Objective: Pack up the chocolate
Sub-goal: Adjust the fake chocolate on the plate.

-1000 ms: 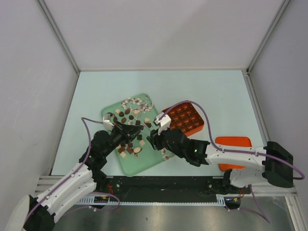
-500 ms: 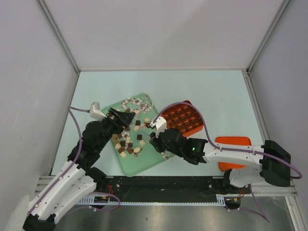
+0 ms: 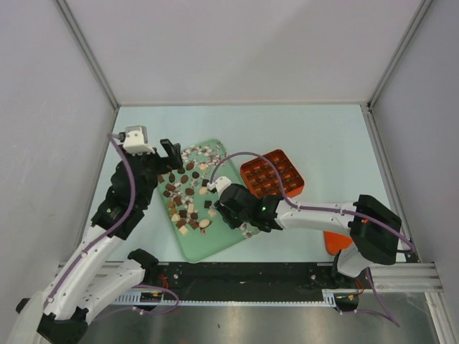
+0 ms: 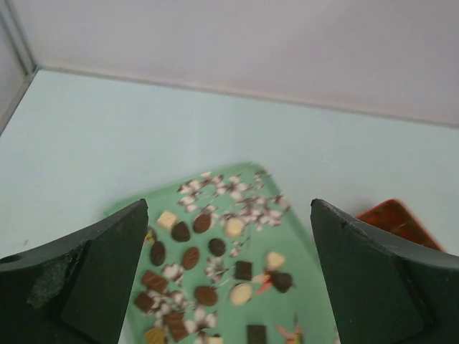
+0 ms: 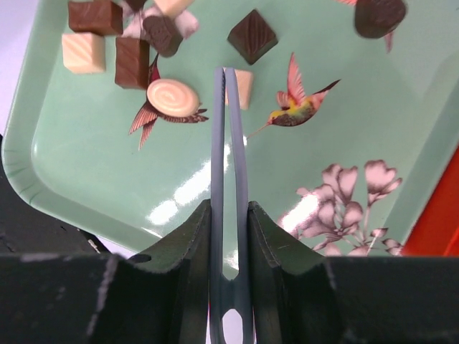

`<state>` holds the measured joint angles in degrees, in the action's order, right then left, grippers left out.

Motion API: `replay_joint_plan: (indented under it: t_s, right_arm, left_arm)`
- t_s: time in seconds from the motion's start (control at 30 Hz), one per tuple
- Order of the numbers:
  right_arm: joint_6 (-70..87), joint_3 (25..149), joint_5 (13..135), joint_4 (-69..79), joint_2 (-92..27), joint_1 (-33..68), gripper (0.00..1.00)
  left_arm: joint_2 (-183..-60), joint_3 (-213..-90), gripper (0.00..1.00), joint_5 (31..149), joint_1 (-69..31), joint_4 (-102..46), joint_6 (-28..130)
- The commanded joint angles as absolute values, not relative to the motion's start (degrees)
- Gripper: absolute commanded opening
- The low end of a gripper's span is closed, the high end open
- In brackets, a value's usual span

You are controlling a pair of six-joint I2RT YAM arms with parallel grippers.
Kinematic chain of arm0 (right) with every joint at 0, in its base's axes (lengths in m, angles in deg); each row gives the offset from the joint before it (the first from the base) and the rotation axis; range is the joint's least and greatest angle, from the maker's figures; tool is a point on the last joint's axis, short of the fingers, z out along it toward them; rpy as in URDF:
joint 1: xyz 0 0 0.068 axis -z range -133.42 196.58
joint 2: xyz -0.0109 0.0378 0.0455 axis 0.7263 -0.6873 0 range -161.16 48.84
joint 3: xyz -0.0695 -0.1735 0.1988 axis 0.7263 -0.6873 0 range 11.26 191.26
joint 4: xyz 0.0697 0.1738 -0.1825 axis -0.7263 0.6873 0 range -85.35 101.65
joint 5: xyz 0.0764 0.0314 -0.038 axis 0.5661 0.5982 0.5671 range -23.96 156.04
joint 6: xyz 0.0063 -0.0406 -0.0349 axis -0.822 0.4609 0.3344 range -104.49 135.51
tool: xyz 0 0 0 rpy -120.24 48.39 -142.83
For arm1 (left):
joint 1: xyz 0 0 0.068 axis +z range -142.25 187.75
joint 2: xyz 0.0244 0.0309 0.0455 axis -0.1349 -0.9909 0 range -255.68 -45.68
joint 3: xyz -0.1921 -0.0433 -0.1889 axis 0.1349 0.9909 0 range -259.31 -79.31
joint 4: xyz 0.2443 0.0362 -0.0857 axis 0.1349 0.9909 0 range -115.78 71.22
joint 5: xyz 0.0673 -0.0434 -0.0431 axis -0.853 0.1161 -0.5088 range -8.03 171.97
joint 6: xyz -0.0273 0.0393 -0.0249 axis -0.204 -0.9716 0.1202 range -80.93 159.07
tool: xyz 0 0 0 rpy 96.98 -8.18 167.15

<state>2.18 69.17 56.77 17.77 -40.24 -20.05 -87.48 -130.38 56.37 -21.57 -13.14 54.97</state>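
Your left gripper (image 3: 161, 156) is spread wide and holds nothing; your right gripper (image 5: 229, 211) is clamped on tweezers (image 5: 228, 129).
The left gripper hangs over the far left edge of the green tray (image 3: 215, 240), where the chocolate (image 3: 188, 193) lies scattered. The pinched tweezer tips sit beside a cream piece, and the orange box (image 3: 272, 174) is just right of the tray.

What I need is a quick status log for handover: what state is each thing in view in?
left tool: open, empty.
right tool: shut on the tweezers.
tweezers: pinched shut, tips by a cream square piece.
chocolate: loose on the green tray, not yet packed.
green tray: lying flat, holding the chocolate.
orange box: uncovered; cell contents unclear.
orange lid: off the box, lying apart, partly hidden.
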Motion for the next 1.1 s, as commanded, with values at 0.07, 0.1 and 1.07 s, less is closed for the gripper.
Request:
replay_joint_plan:
  t_s: [0.07,0.1,1.07]
  right_arm:
    - [-0.8,75.9,59.6,24.4,-45.6,-19.4,0.28]
    - [-1.1,76.9,59.7,24.8,-46.8,-19.3,0.28]
    - [-3.0,81.9,67.0,27.9,-53.3,-19.4,0.28]
  left_arm:
    - [-88.7,-125.3,1.0,56.1,-16.1,-13.3,49.1]
    - [-88.5,-124.8,1.0,55.3,-16.1,-13.9,48.2]
    - [-86.2,-122.8,1.0,55.1,-16.2,-15.3,46.5]
